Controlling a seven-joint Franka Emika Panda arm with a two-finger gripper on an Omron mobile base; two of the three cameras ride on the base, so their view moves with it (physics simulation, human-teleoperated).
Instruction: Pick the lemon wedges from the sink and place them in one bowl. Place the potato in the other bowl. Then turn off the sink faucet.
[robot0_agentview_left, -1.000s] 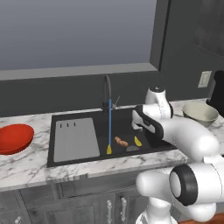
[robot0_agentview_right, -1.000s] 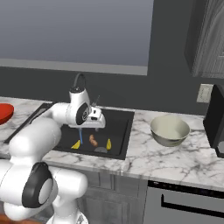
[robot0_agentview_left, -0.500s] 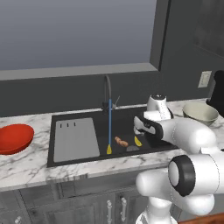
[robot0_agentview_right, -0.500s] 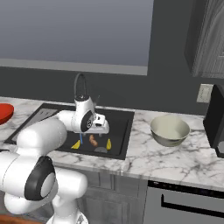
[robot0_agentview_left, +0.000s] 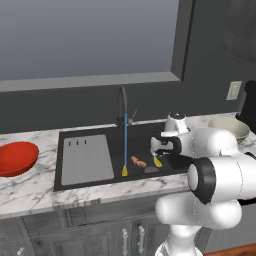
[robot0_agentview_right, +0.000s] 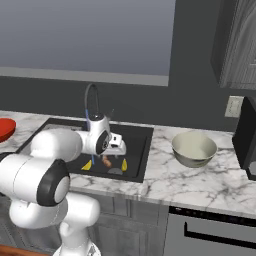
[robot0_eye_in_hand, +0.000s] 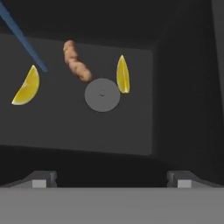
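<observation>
Two yellow lemon wedges lie on the black sink (robot0_eye_in_hand: 65, 127) floor: one (robot0_eye_in_hand: 27, 86) at the left, one (robot0_eye_in_hand: 123, 74) beside the round grey drain (robot0_eye_in_hand: 102, 95). The orange-brown potato (robot0_eye_in_hand: 75, 62) lies between them, its end touching the drain's rim. My gripper (robot0_eye_in_hand: 111, 180) hangs open and empty above the basin's right part (robot0_agentview_left: 161, 148) (robot0_agentview_right: 118, 147), over the right wedge (robot0_agentview_left: 157, 161). A blue stream (robot0_agentview_left: 125, 142) runs from the dark gooseneck faucet (robot0_agentview_left: 122, 100). The red bowl (robot0_agentview_left: 17, 157) sits on the counter to the left, and the grey-beige bowl (robot0_agentview_right: 194, 147) on the right.
A flat grey drainboard panel (robot0_agentview_left: 86, 160) fills the sink's left half. A marble counter (robot0_agentview_right: 200, 182) runs along both sides. A dark appliance (robot0_agentview_right: 246, 137) stands at the far right behind the grey-beige bowl. A dark wall with an outlet (robot0_agentview_right: 233, 106) rises behind.
The hand has come down from above the counter's level toward the right side of the sink. The jaws have stayed open, and the wedges and potato have not moved.
</observation>
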